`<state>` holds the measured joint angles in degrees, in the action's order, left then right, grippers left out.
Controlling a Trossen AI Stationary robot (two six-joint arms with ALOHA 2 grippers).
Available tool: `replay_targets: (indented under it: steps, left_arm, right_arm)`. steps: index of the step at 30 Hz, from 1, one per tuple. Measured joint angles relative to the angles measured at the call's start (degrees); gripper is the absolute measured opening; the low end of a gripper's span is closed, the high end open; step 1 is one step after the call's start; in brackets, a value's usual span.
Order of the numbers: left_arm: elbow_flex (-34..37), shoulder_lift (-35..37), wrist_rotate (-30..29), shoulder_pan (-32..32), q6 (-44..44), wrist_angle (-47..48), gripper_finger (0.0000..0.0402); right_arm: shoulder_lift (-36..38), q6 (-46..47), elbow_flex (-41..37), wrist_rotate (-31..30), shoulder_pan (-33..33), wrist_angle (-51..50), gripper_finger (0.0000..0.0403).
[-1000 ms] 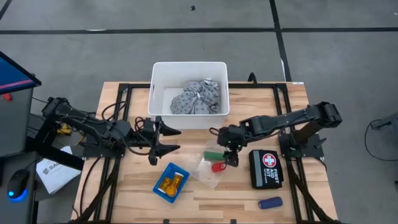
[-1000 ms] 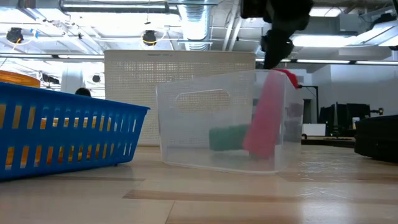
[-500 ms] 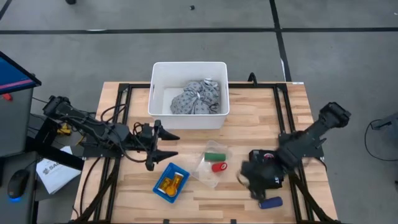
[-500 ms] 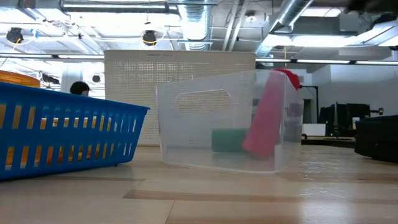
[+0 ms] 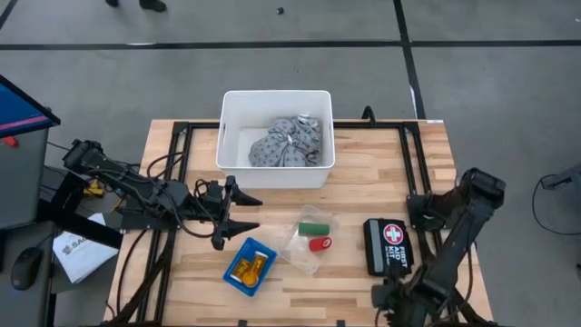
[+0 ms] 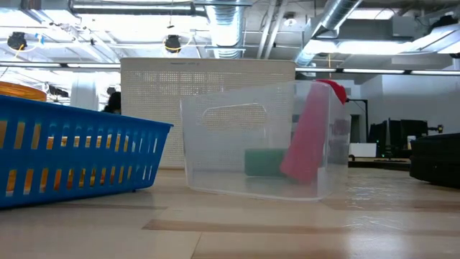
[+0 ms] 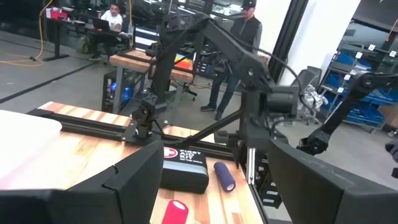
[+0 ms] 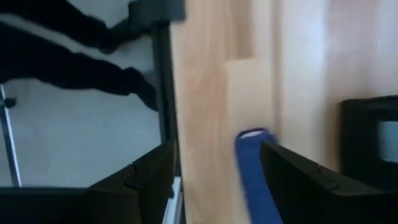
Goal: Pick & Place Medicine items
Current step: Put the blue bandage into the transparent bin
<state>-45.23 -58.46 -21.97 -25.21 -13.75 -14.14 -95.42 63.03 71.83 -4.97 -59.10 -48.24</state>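
Apparently the step in hand is fetching the dark-blue cylinder, the last loose medicine item. In the right wrist view it lies partly behind the right-hand one of the right gripper's fingers, which stand wide with nothing held. In the high view that gripper sits at the lower right, at the table's front edge, covering the cylinder.

Next, I judge, come a descent, a close across the cylinder's width and a lift. Room is tight: the black first aid kit lies just above and the table edge and frame rail just beside.

The green cylinder and red cylinder rest in the clear container at centre, the orange pill bottles in the blue basket lower left of it, and the grey bundle in the white bin at top centre.

The left gripper waits at centre left, fingers wide and empty, with free table around it.
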Motion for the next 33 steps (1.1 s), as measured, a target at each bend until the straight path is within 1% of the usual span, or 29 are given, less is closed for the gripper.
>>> replay_targets:
  steps: [5,9,18,25,29,33]
  left_arm:
    - [0.00,0.00,0.57,0.00,-0.20,-0.25,0.0278]
    - [0.00,0.00,0.59,0.00,-0.48,-0.30,0.0278]
    - [0.00,0.00,0.59,0.00,-0.62,-0.29,0.0278]
    - [0.00,0.01,0.62,0.00,-1.82,-0.29,0.0278]
    - [0.00,0.00,0.76,0.00,-1.91,-0.28,0.0278]
    - [0.00,0.00,0.76,0.00,-2.16,-0.28,0.0278]
  right_arm:
    - [-4.24,2.77,0.00,0.59,-2.19,0.84,0.0228]
    - [-5.23,5.07,0.00,0.36,-3.52,0.69,0.0228]
    - [-5.20,5.12,-0.21,-4.62,-4.04,-6.16,0.0228]
    - [-5.20,4.62,-5.21,-3.92,-5.19,-0.48,0.0229]
    - [-5.20,4.91,-8.29,-3.93,-5.12,0.70,0.0229]
    - [-5.14,4.67,-11.30,-2.44,-4.76,6.79,0.0229]
